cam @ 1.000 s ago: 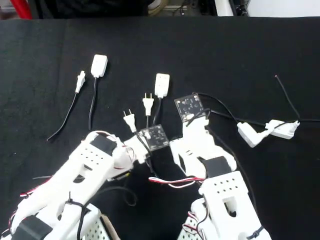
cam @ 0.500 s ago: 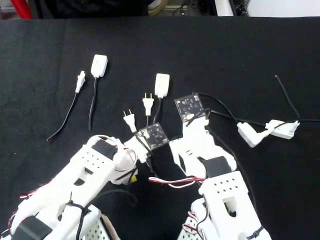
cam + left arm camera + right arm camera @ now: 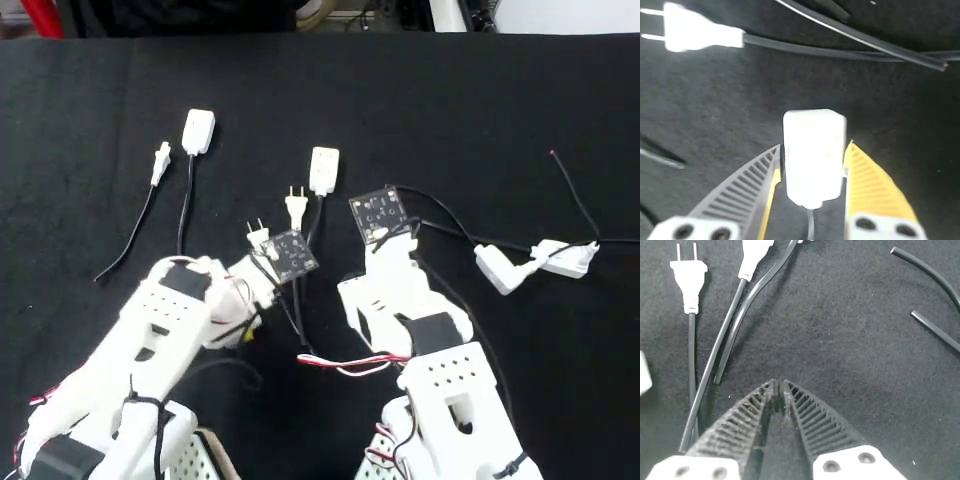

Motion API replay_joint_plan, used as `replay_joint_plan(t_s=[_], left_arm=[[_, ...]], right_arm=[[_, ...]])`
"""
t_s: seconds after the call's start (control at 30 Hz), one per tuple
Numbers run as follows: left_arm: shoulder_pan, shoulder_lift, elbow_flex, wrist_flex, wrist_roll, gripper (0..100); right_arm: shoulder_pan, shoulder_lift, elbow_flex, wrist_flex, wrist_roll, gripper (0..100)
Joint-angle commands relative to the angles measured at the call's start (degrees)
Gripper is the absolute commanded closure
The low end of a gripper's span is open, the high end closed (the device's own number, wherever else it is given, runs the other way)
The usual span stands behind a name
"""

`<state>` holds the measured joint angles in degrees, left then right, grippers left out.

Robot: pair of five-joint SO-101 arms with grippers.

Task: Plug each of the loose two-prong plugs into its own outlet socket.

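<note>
My left gripper (image 3: 814, 147) is shut on a white outlet socket (image 3: 814, 155), its grey and yellow fingers pressed to the socket's sides just above the black cloth. A loose two-prong plug (image 3: 695, 32) lies a little ahead of it. In the high view two plugs (image 3: 258, 237) (image 3: 295, 205) lie by the left arm's wrist board (image 3: 290, 255), with a socket (image 3: 324, 168) beyond them. Farther left lie a small plug (image 3: 160, 160) and another socket (image 3: 198, 130). My right gripper (image 3: 779, 386) is shut on nothing, low over the cloth, with a plug (image 3: 688, 272) ahead of it.
A joined white plug and socket pair (image 3: 530, 262) lies at the right with black cables trailing off. Loose black cable ends (image 3: 935, 330) lie near the right gripper. A black cloth (image 3: 450, 100) covers the table, bare at the back.
The left arm has swung left and away from the table's near edge, bringing its wrist board close to the nearest plug. The right arm has stayed still.
</note>
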<state>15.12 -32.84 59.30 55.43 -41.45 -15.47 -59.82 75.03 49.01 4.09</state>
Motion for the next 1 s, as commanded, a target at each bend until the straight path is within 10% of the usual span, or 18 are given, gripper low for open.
replay_joint_plan(t_s=[0.0,0.37,0.97], left_arm=[[-1.9,-1.4,-5.3,-0.4,-1.0,80],[-5.2,-4.8,-12.2,13.9,1.8,81],[-30.0,-70.4,23.3,18.1,18.3,75]], right_arm=[[-0.4,-1.0,-0.3,-0.7,0.6,98.3],[-0.7,-1.1,-0.6,0.1,0.4,98.3],[-23.6,-0.5,-7.3,-0.9,0.0,86.1]])
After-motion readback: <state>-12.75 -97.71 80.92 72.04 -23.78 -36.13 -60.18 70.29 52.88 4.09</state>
